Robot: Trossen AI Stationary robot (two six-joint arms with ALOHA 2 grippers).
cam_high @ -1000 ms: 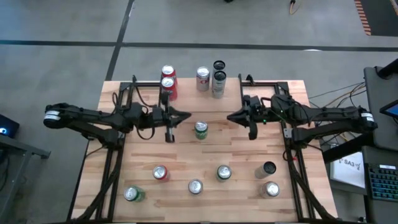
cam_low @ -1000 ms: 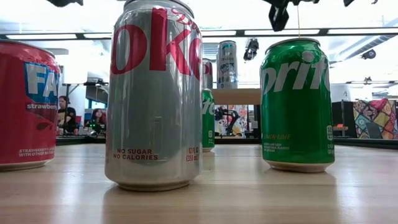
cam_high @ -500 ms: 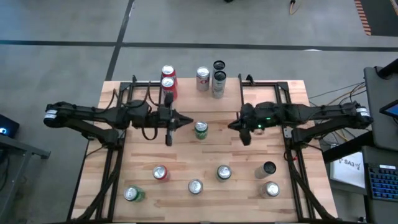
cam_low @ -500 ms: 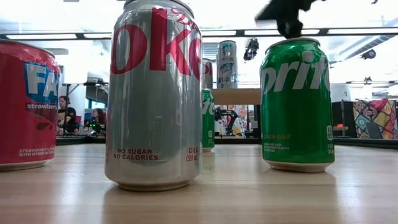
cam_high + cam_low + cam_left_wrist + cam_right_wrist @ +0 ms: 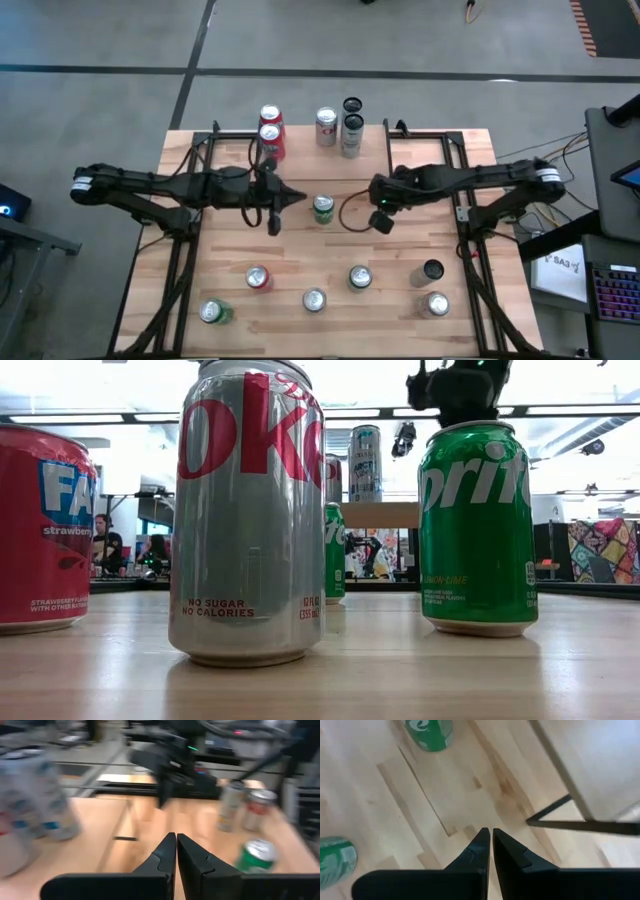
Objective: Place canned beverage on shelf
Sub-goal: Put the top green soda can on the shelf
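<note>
With both sets of fingers clenched empty, the left gripper (image 5: 297, 196) and right gripper (image 5: 372, 193) flank the green can (image 5: 323, 208) at mid-surface, probably rigid, smooth, slippery and thin-walled, so grasp its cylindrical wall at mid-height.

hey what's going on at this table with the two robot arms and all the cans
Both arms are reaching in over the middle of the table, and neither holds anything. The left gripper and the right gripper are shut and empty, on either side of a green can standing between them. More cans stand along the table's near side. The shelf at the far edge already carries several cans. No can is being moved at this moment.
</note>
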